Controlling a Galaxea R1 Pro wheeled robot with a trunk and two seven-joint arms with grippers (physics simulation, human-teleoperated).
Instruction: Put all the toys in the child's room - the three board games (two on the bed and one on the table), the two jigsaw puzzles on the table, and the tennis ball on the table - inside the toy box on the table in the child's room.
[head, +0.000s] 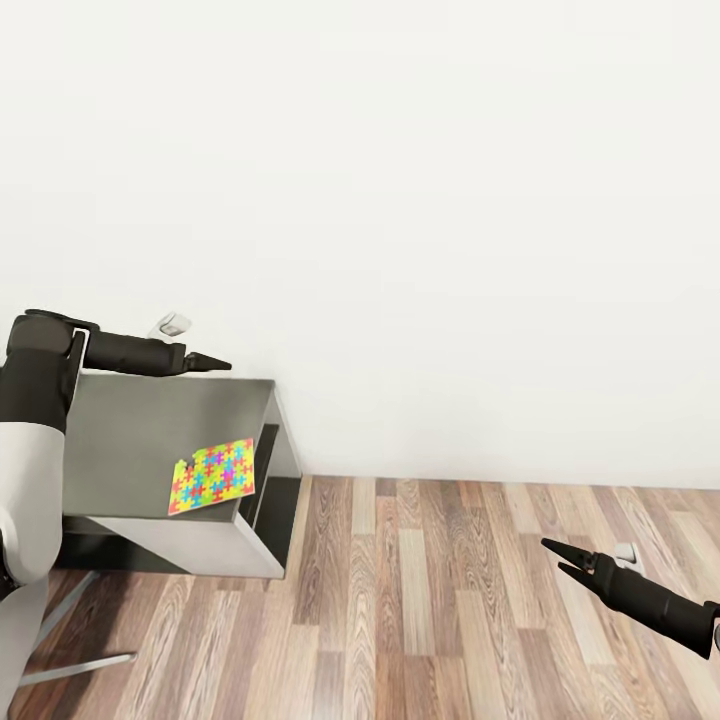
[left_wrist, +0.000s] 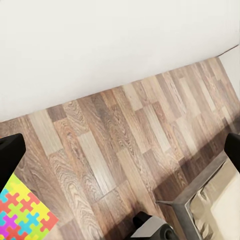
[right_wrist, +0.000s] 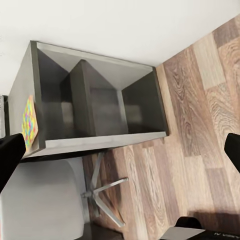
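On the dark side unit (head: 140, 440), a jigsaw puzzle (head: 212, 475)

all views sharing the jigsaw puzzle (head: 212, 475)

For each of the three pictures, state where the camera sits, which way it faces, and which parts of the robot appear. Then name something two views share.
Head view: on the robot's head, facing forward and down at the wall, wood floor and dark side unit; both arms, left end effector, right end effector.
Left wrist view: near the left end effector, looking at floor, wall and a bed corner; dark fingertips at the edges.
Right wrist view: near the right end effector, facing the side unit's open shelves.
Shared: all three show the jigsaw puzzle.
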